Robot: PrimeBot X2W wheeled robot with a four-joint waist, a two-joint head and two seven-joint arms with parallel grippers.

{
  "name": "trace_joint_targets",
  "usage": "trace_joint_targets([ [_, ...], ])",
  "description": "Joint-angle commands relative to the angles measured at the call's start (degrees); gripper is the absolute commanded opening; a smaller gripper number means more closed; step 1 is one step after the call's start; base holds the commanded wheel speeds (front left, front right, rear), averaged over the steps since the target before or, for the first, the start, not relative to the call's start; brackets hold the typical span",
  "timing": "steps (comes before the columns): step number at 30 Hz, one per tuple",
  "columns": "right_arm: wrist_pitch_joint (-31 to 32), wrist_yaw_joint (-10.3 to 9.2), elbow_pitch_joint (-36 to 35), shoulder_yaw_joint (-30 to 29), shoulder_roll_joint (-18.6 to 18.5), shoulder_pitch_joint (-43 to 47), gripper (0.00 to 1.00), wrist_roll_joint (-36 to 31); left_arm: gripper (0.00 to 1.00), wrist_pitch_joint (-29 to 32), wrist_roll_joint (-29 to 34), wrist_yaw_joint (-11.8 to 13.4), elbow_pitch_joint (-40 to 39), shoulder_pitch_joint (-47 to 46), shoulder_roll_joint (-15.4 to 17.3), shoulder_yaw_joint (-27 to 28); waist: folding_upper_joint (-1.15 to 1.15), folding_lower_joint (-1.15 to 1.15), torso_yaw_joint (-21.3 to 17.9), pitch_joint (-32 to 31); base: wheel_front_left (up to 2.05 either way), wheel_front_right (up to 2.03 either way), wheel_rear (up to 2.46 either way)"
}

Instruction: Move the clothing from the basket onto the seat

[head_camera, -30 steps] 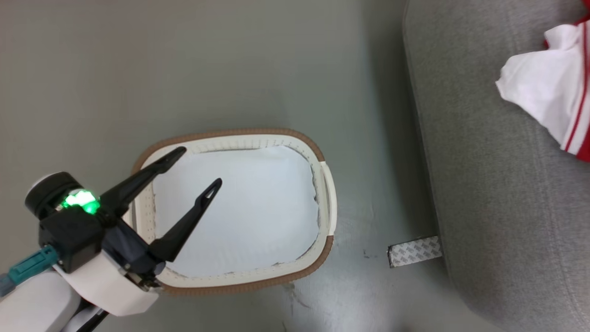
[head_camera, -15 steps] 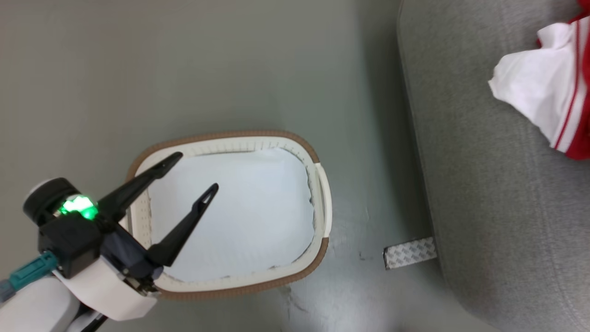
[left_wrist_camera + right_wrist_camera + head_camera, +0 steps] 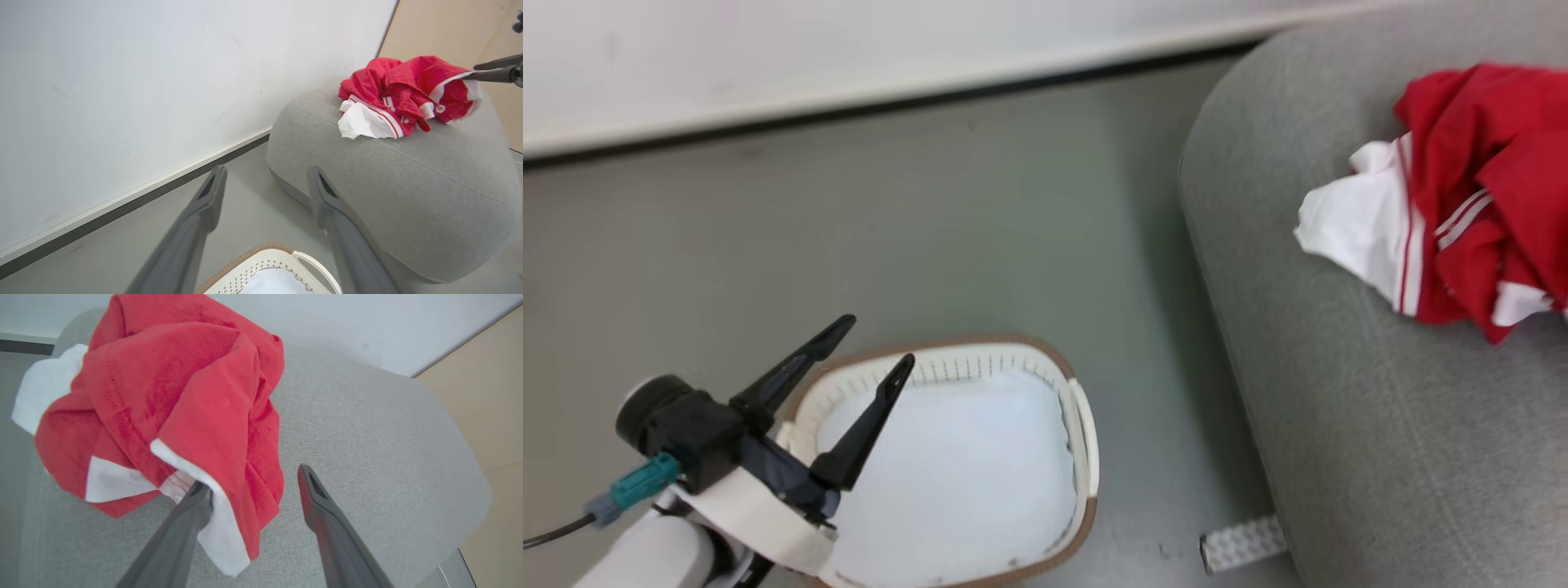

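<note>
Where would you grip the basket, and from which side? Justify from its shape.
Grip the handle of the basket on the side facing the seat, coming down from above. It seems to arch clear of the rim, leaving a gap for one finger; the basket itself looks too broad to span.

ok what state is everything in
bright red-and-white fabric clothing, bunched on the large grey upholstered sofa
white perforated plastic basket with brown rim, upright, white pad inside, no clothing visible
left end effector, open, empty, over the basket
right end effector, open, clothing edge draped on one finger
</note>
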Motion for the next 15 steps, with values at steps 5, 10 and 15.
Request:
trace_joint_targets([
  [5,2.62,-0.15,-1.97,4.78,-3.8,3.75,1.0,7.58,1.0,-0.01,-1.26,1.03,3.33,2.19,-3.73,0.96,0.0,0.0,1.77,-10.74,0.0,0.0,0.0],
  [10,5.54,-0.15,-5.39,7.8,-4.28,5.65,1.0,12.65,1.0,-0.01,-1.85,2.18,5.62,3.82,-6.24,2.9,0.0,0.0,3.77,-16.15,0.0,0.0,0.0],
  [15,5.94,-0.16,-12.51,8.73,-1.78,6.14,1.0,17.19,1.0,-0.01,-2.35,4.03,6.23,5.29,-7.81,7.45,0.0,0.0,6.22,-19.92,0.0,0.0,0.0],
])
